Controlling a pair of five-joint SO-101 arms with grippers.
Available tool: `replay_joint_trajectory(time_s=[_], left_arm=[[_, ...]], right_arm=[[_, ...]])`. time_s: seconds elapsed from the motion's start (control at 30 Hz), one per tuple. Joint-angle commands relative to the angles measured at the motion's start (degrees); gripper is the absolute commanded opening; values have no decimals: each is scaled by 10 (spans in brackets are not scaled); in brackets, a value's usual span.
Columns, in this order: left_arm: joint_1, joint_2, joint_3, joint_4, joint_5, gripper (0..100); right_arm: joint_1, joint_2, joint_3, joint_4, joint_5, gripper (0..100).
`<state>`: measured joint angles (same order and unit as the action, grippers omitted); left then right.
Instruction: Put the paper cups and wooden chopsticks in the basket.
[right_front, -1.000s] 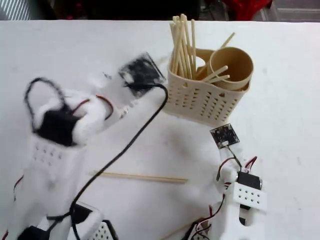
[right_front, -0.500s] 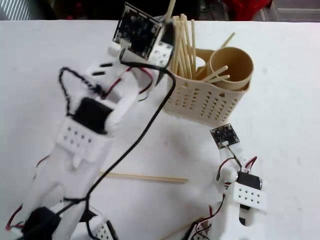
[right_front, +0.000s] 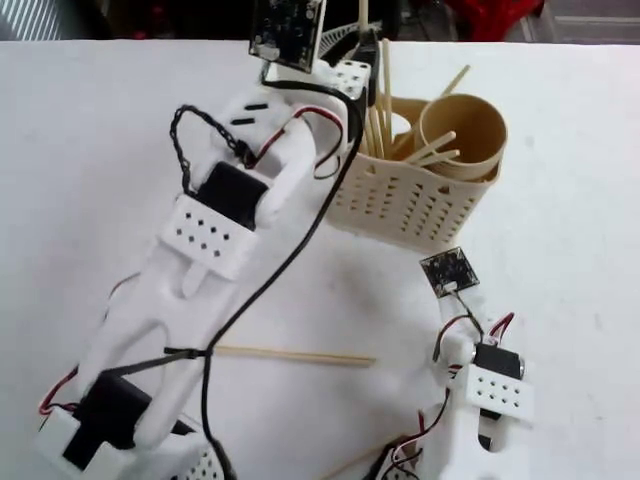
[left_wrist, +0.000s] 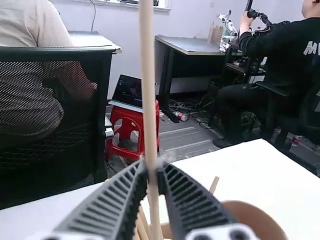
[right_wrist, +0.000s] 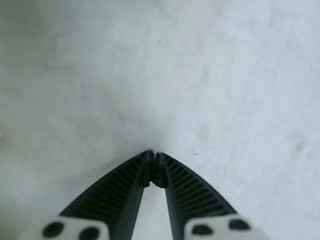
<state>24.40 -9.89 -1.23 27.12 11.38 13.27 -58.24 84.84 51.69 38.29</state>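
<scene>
Left hand (left_wrist: 150, 172) is clamped tight on a chopstick (left_wrist: 146, 75). That stick stands close to upright, long axis vertical, with its lower end pointing down into the far left corner of the basket (right_front: 400, 205), right by the bundle standing there. Straight down looks like the way in, and a release should drop it among the others. A paper cup (right_front: 470, 150) sits in the basket's right side.

Out on the counter (right_front: 120, 110), a loose chopstick (right_front: 290, 354) lies flat and crosswise between the arms, with another stick (right_front: 360, 460) at the near edge. The right hand (right_wrist: 154, 167), tips closed on nothing, sits low over the counter and looks nearer to both.
</scene>
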Motion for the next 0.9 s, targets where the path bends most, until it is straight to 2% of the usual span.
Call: replay_joint_trajectory(time_s=[0.0,0.23,0.37,0.43,0.6,0.77,0.87], left_arm=[[8,0,-57,37,9,98],[3,-2,-64,55,7,98],[-31,-3,-67,99,7,98],[-75,-3,-67,135,7,98],[-247,8,-34,226,10,98],[-339,72,123,200,92,101],[-358,130,182,144,89,101]], right_arm=[[-4,3,-20,-9,5,18],[-4,3,-20,-9,4,18],[-4,3,-20,-9,4,18],[-4,3,-20,-9,4,18],[-2,3,-20,-9,2,18],[0,3,-21,-31,5,18],[-1,2,-21,-57,6,18]])
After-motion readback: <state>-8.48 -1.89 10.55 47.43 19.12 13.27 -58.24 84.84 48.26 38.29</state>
